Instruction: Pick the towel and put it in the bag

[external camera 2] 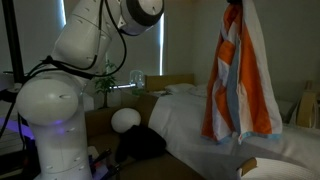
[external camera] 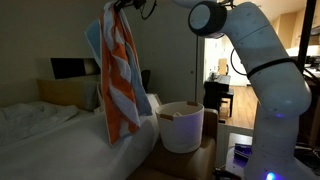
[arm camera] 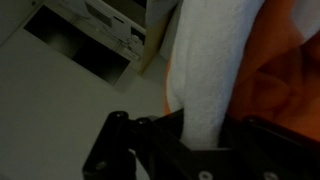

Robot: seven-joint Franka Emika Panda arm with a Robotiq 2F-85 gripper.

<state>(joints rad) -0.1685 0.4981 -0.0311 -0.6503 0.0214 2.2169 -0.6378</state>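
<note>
The towel [external camera: 120,80], with orange, white and light blue stripes, hangs full length from my gripper [external camera: 122,6] high near the top of both exterior views; it also shows over the bed [external camera 2: 240,85]. Its lower end hangs just above the bedding. The white round bag [external camera: 181,126] stands right of the towel, beside the bed, its mouth open and apart from the towel. In the wrist view the white and orange cloth [arm camera: 215,70] runs between my black fingers [arm camera: 200,135], which are shut on it.
A bed with white bedding [external camera: 45,135] fills the lower left; it shows too in an exterior view [external camera 2: 215,125]. A dark screen [external camera: 70,68] stands behind it. A chair and table [external camera: 218,95] stand in the doorway. A plant [external camera 2: 105,85] and lamp [external camera 2: 125,118] stand beside the bed.
</note>
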